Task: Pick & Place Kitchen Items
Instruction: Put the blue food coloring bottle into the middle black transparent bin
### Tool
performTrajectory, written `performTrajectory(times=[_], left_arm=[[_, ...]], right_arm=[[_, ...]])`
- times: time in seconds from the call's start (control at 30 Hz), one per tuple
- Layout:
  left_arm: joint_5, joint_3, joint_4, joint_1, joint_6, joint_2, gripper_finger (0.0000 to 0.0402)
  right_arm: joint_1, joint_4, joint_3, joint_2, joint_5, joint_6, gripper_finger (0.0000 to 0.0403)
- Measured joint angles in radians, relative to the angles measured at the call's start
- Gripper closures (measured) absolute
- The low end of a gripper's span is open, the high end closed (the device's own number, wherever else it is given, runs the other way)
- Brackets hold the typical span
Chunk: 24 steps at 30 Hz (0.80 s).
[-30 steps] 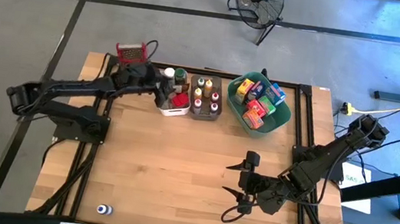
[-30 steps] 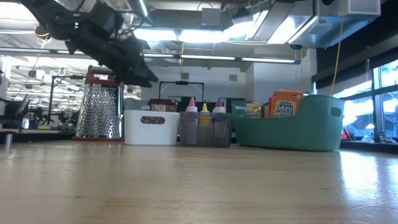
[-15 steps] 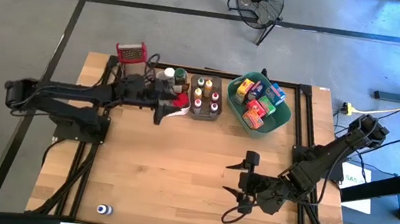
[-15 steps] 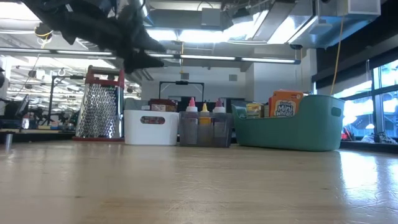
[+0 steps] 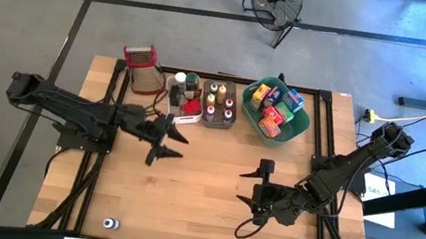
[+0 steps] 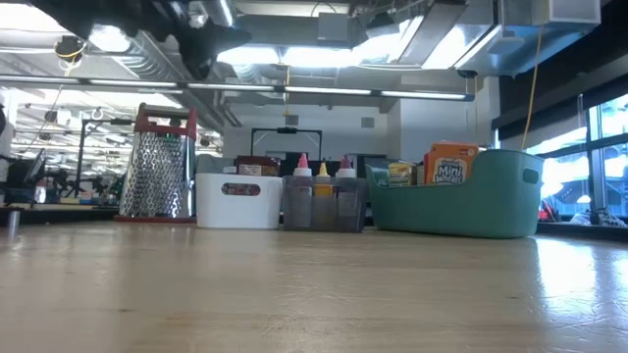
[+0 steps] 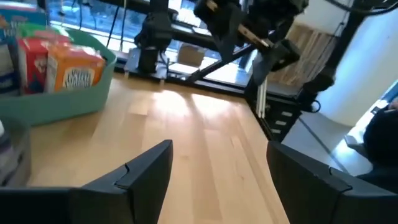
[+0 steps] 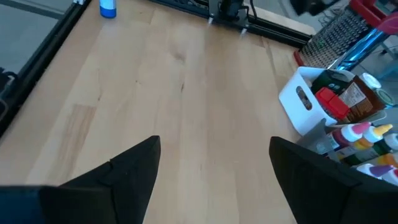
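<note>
- Nearly done: kitchen items (image 5: 273, 111) fill the bins.
- One small bottle (image 5: 109, 223) remains on the bench (image 5: 205, 176).
- Left gripper (image 5: 169, 145) and right gripper (image 5: 250, 197) gape, empty.

Four cameras: one overhead, one at surface level, one on each wrist.

The high view looks straight down on the whole wooden surface (image 5: 189, 174) and surrounding floor. The low view sits at the surface's near edge, looking level across to the white bin (image 6: 238, 199), the teal bin (image 6: 461, 201) and the room behind. The left wrist view looks across the surface toward the right arm, with the teal bin at its left edge; the right wrist view looks down toward the white bin and grater (image 8: 348, 28), shared with both fixed views.
</note>
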Motion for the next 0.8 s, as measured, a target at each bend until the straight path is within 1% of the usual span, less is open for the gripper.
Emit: performTrajectory(times=[0.13, 0.3, 0.4, 0.47, 0.57, 0.73, 0.8], left_arm=[[-0.153, 0.000, -0.047, -0.099, -0.001, 0.000, 0.0143], [-0.353, 0.000, -0.056, -0.194, 0.027, 0.000, 0.0142], [-0.381, 0.017, -0.125, -0.244, 0.094, 0.000, 0.0144], [-0.409, 0.042, -0.183, -0.280, 0.074, 0.000, 0.0144], [-0.498, 0.076, -0.280, -0.343, 0.033, 0.003, 0.0143], [-0.648, 0.152, -0.404, -0.469, 0.005, 0.003, 0.0143], [-0.709, 0.183, -0.473, -0.517, -0.018, 0.003, 0.0145]], right_arm=[[-0.020, 0.007, 0.000, 0.000, 0.000, -0.049, 0.0098], [-0.067, 0.008, 0.000, 0.000, -0.001, -0.131, 0.0098], [-0.106, 0.010, 0.000, 0.000, 0.000, -0.152, 0.0098], [-0.133, 0.010, 0.000, 0.000, -0.001, -0.152, 0.0098], [-0.170, 0.010, 0.000, 0.000, 0.000, -0.153, 0.0098], [-0.221, 0.029, 0.000, 0.000, -0.003, -0.152, 0.0098], [-0.236, 0.040, 0.000, 0.000, -0.024, -0.156, 0.0098]])
